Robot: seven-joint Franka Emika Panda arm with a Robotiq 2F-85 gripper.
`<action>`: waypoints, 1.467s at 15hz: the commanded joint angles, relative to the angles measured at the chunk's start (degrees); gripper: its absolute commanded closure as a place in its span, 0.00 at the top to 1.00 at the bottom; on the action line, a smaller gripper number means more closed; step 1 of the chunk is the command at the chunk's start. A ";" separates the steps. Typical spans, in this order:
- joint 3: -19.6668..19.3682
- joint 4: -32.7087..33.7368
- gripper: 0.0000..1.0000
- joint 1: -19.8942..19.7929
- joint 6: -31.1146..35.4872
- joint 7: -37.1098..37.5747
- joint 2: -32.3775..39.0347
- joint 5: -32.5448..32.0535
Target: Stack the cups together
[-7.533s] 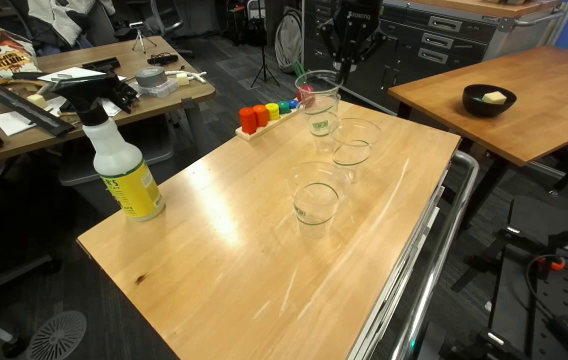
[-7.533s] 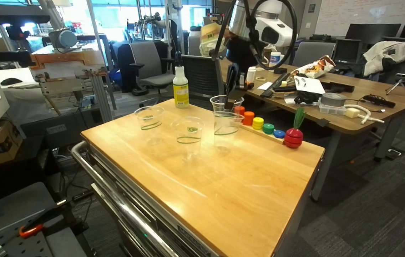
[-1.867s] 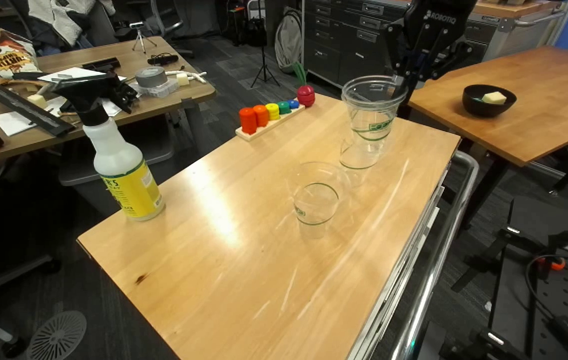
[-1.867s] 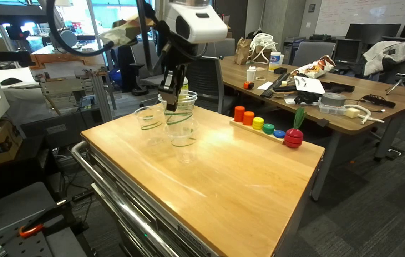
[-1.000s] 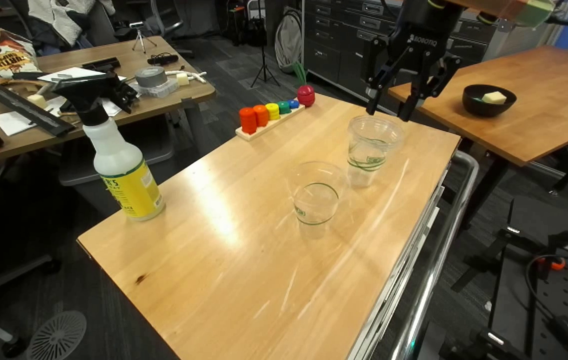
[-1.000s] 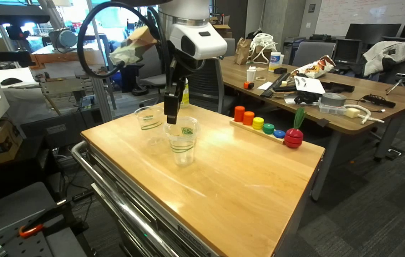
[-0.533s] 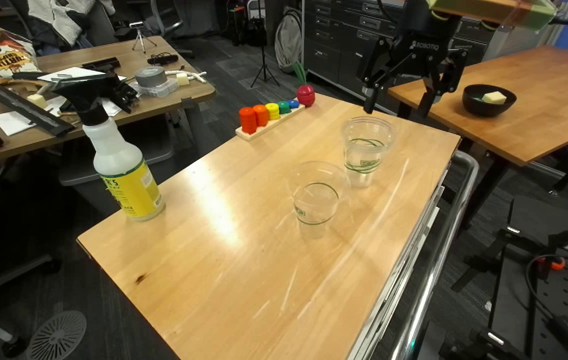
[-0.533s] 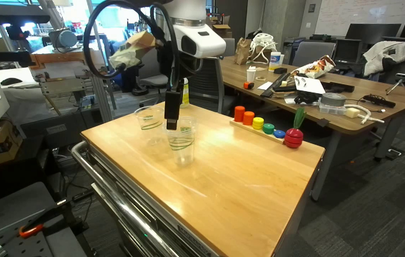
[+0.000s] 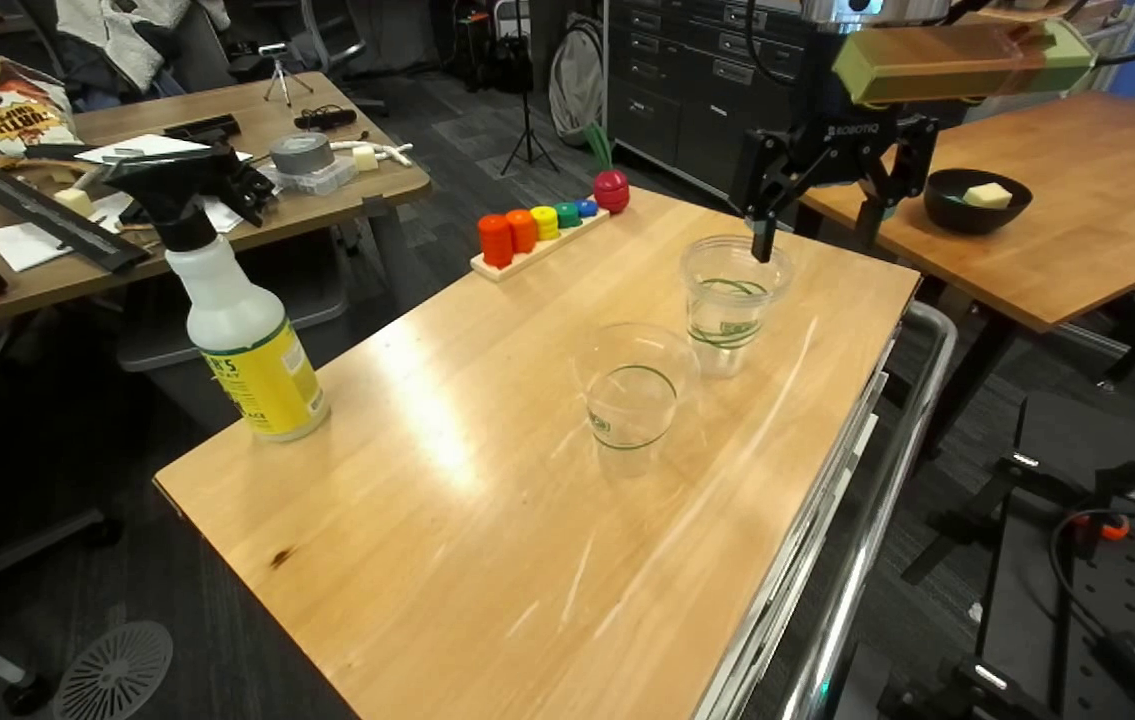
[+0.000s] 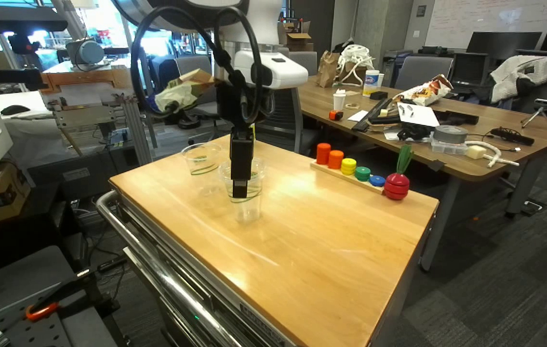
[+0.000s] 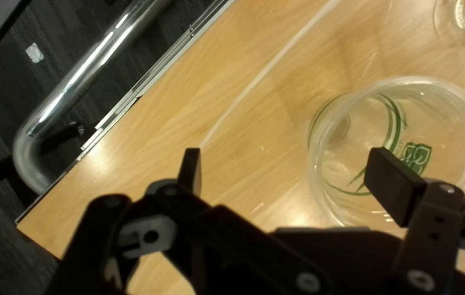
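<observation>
Two clear cups with green bands stand nested one in the other (image 9: pixel 727 315) near the table's far right edge, also visible in the wrist view (image 11: pixel 425 119). A single clear cup (image 9: pixel 632 420) stands upright and apart from them, and an exterior view shows that lone cup (image 10: pixel 201 166) further left. My gripper (image 9: pixel 815 238) is open and low beside the nested pair. In the wrist view the right one of the fingers (image 11: pixel 392 184) overlaps the pair's opening; whether it touches, I cannot tell. Bare wood shows by the left finger, and nothing is gripped.
A yellow spray bottle (image 9: pixel 267 385) stands at the table's left edge. Coloured stacking rings (image 9: pixel 537 230) and a red toy radish (image 9: pixel 612 190) line the back. A metal rail (image 9: pixel 877 560) runs along the right side. A black bowl (image 9: pixel 957 205) sits on another table.
The cup earlier held in my gripper came over and down into another cup and was let go. My jaws spread wide, and over the last half second the gripper sank lower beside the pair.
</observation>
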 commanded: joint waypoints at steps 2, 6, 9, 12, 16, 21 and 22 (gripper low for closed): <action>0.54 2.81 1.00 0.50 1.01 2.07 3.64 -3.02; 0.70 4.82 0.58 1.39 2.34 1.73 5.93 -0.92; 0.60 6.17 0.34 1.90 2.60 2.60 7.11 -0.87; 0.19 6.79 0.11 1.96 2.70 3.48 7.86 -1.06; -0.27 7.30 0.02 1.72 2.82 4.88 7.91 0.30; -0.77 7.62 0.02 1.43 3.24 6.47 6.33 4.62; -0.68 7.65 0.02 1.57 3.62 6.34 5.11 5.89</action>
